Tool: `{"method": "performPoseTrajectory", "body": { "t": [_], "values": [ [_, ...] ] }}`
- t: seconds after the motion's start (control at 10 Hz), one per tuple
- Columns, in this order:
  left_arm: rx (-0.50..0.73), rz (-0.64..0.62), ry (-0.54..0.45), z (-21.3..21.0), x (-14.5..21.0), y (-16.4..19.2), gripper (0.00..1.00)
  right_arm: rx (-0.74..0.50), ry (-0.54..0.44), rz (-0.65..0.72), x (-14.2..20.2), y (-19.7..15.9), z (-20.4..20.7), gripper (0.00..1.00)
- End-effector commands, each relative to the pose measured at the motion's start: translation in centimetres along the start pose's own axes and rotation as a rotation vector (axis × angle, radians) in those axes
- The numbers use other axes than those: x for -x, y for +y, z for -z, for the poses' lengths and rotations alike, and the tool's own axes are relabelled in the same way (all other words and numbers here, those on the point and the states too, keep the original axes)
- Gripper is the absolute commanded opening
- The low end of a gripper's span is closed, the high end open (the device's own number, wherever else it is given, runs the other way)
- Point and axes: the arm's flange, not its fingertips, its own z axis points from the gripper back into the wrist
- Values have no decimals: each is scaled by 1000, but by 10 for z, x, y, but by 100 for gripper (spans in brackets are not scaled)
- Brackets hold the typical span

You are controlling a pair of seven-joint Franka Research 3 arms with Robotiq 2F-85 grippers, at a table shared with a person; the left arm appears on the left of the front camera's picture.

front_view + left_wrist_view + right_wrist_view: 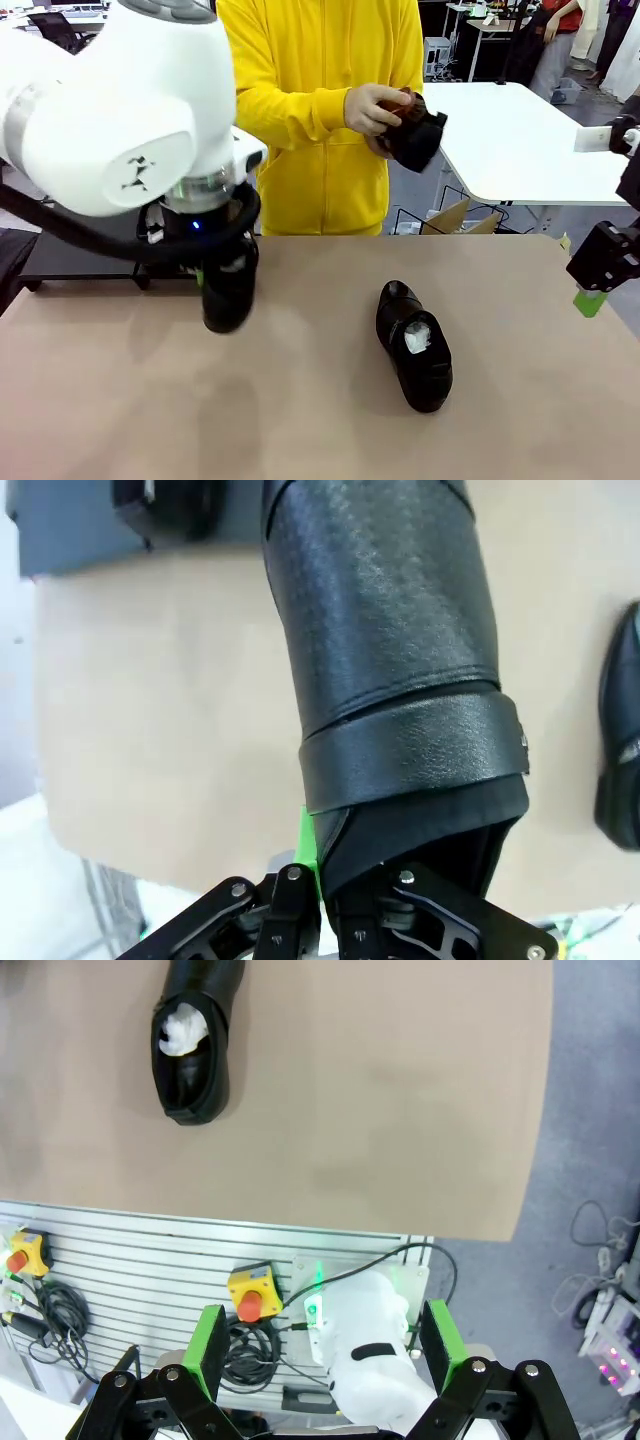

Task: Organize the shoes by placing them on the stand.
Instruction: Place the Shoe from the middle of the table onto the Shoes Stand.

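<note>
Beige tabletop — left gripper clamps one shoe; second shoe lies apart.

stand mostly hidden behind left arm, held shoe cropped at top

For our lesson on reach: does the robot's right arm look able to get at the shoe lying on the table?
Probably yes. The right gripper is open and empty by the table's right edge, and only bare tabletop lies between it and the shoe; nothing stands in the way.
</note>
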Motion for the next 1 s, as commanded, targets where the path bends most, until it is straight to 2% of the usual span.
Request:
{"method": "performPoseTrajectory", "body": {
  "t": [0.0, 0.1, 0.3, 0.4, 0.5, 0.6, 0.7, 0.9],
  "values": [
    [-12, -74, -105, -4, -14, 8, 0, -12, -12, -2, -3, 0, -1, 100],
    [0, 0, 0, 0, 0, 0, 0, -12, -12, -2, -3, 0, -1, 100],
    [0, 0, 0, 0, 0, 0, 0, -12, -12, -2, -3, 0, -1, 100],
    [-12, -6, -26, 2, -9, 5, 0, -12, -12, -2, -3, 0, -1, 100],
    [-108, 20, -72, 6, -19, 13, 0, -12, -12, -2, -3, 0, -1, 100],
    [-206, 115, -164, 18, -33, 17, 0, -12, -12, -2, -3, 0, -1, 100],
    [-198, 193, -215, 35, -53, 21, 0, -12, -12, -2, -3, 0, -1, 100],
    [-168, 242, -286, 53, -78, 23, 0, -12, -12, -2, -3, 0, -1, 100]
  ]
}}
